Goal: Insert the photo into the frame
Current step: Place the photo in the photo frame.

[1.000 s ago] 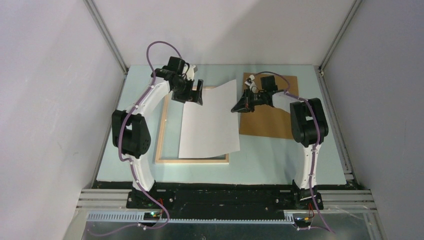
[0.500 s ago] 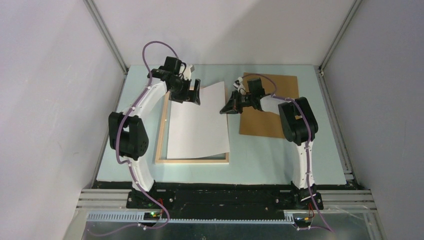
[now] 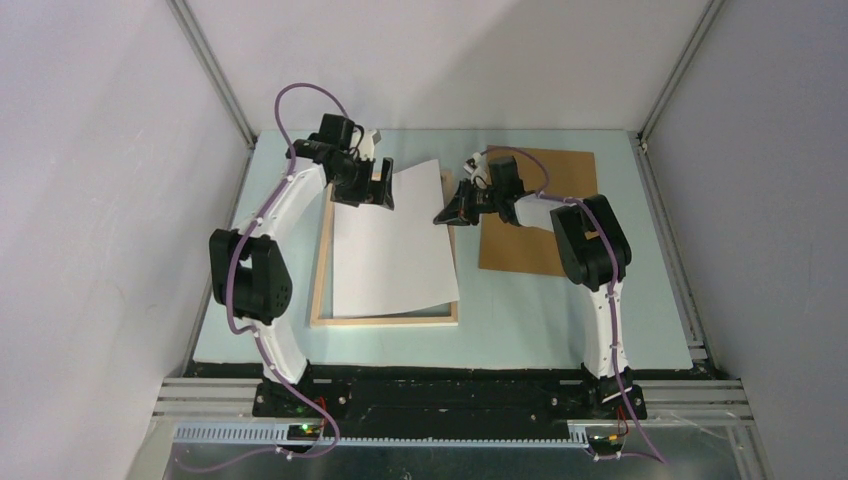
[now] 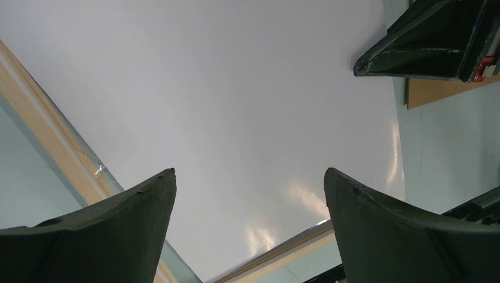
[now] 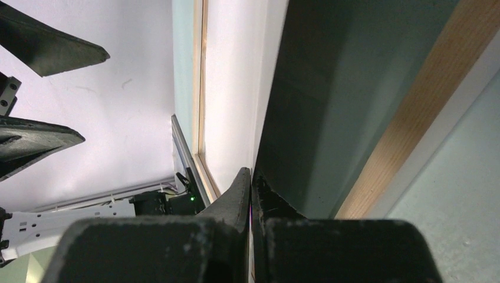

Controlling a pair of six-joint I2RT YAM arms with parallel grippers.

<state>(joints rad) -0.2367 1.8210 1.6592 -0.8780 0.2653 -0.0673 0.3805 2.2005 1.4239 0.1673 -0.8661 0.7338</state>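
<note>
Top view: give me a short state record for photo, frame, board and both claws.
photo: white back up, skewed over the frame, right edge lifted, not seated
frame: lying flat, pale wood side up
left claw: open, above photo's far left corner, holding nothing
right claw: shut on photo's right edge
backing board: lying flat, right of frame

This is a robotics lab test cell. Plain pale grey wall panels (image 3: 90, 200) held by bare aluminium struts (image 3: 215, 75) box in a pale blue-green tabletop (image 3: 560, 320). Two white-and-black robot arms (image 3: 285, 205) trailing purple cables (image 3: 290, 95) stand bolted to a black base plate (image 3: 450, 395), beside a slotted grey cable duct (image 3: 400, 433).
</note>
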